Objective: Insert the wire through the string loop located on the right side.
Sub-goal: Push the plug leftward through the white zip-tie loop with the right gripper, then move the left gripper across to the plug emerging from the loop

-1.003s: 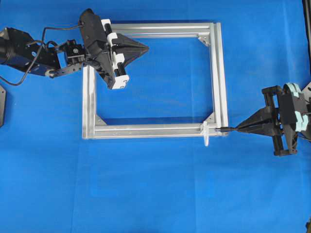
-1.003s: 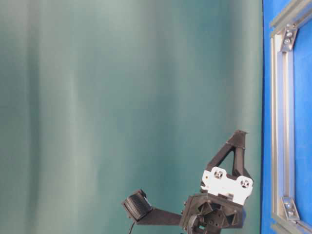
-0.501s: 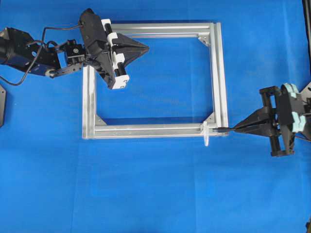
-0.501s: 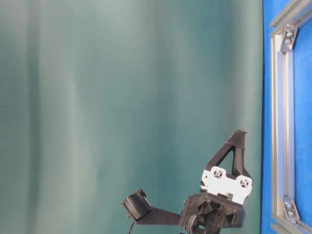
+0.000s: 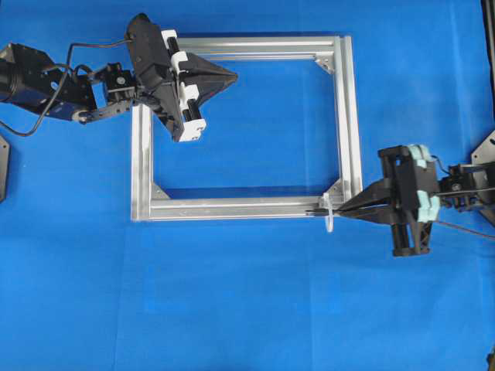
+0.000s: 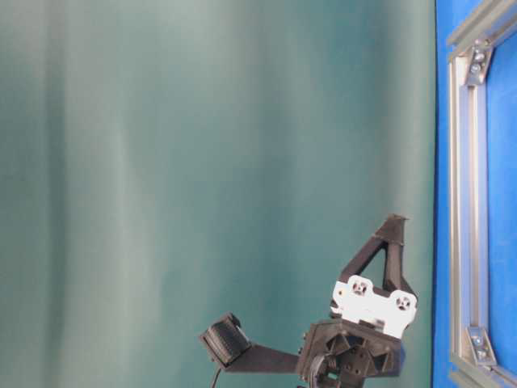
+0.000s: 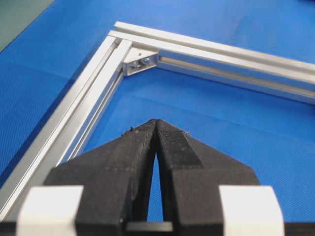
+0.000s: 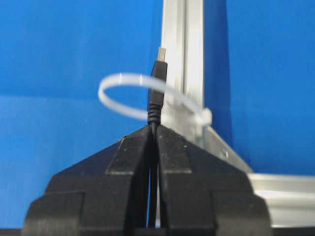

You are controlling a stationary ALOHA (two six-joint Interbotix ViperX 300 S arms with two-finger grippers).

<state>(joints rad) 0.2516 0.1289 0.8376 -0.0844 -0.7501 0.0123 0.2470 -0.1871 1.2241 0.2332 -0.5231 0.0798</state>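
Observation:
The square silver frame (image 5: 352, 116) lies flat on the blue cloth. At its near right corner stands the whitish string loop (image 5: 328, 216) (image 8: 118, 78). My right gripper (image 5: 341, 212) (image 8: 154, 129) is shut on the black wire (image 8: 156, 105) just behind its plug. The plug runs through the loop, and its metal tip (image 5: 311, 209) shows beyond the loop over the frame's bar. The rest of the wire (image 5: 464, 229) trails off to the right. My left gripper (image 5: 233, 76) (image 7: 155, 122) (image 6: 396, 222) hangs shut and empty over the frame's far left corner.
The frame's bars (image 7: 83, 118) and corner brackets (image 7: 140, 60) (image 8: 224, 147) lie close under both grippers. Blue cloth (image 5: 255, 309) covers the table around the frame. A green backdrop (image 6: 202, 162) fills the table-level view.
My right gripper has moved left toward the frame's corner with the wire, carrying the plug from just outside the loop into and through it. The left arm has stayed still.

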